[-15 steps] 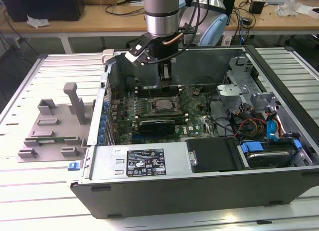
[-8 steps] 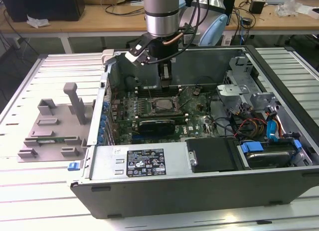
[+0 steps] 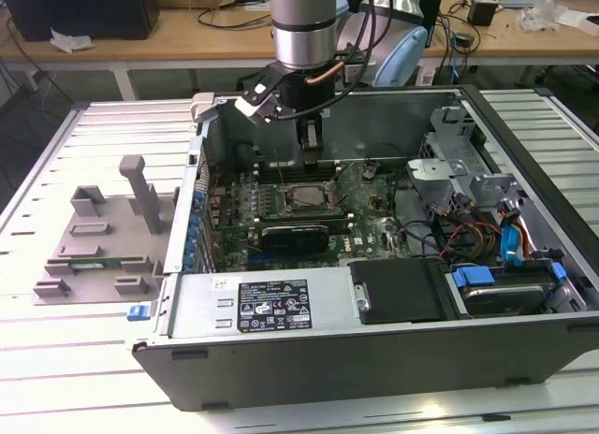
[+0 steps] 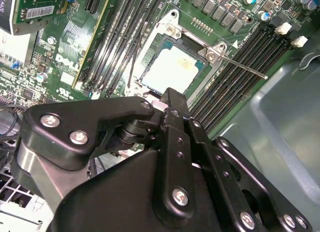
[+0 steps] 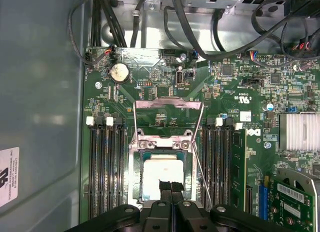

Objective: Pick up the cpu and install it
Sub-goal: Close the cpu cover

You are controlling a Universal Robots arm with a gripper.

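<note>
We see a big table [image 3: 56, 378] of grey metal strips, with wooden desks [image 3: 168, 36] behind it. On it lies an open computer case [image 3: 374, 359] with its side off, so there is free room above. A grey plastic holder [image 3: 103, 238] sits beside the case, on the exterior view's left. Inside, the green board [image 5: 240, 92] lies flat, with a grey case wall [image 5: 40, 92] close along one side. Black memory slots [image 5: 105, 167] crowd both sides of the socket frame [image 5: 160, 142], whose lid [image 5: 167, 105] is flipped open. The cpu [image 5: 160, 169] lies flat in the socket, silver top up, its edges lined up with the slots. It looks square, so we see no long side. The gripper [image 5: 170, 185] hangs right over the cpu, its two fingers pressed together with nothing between them.
</note>
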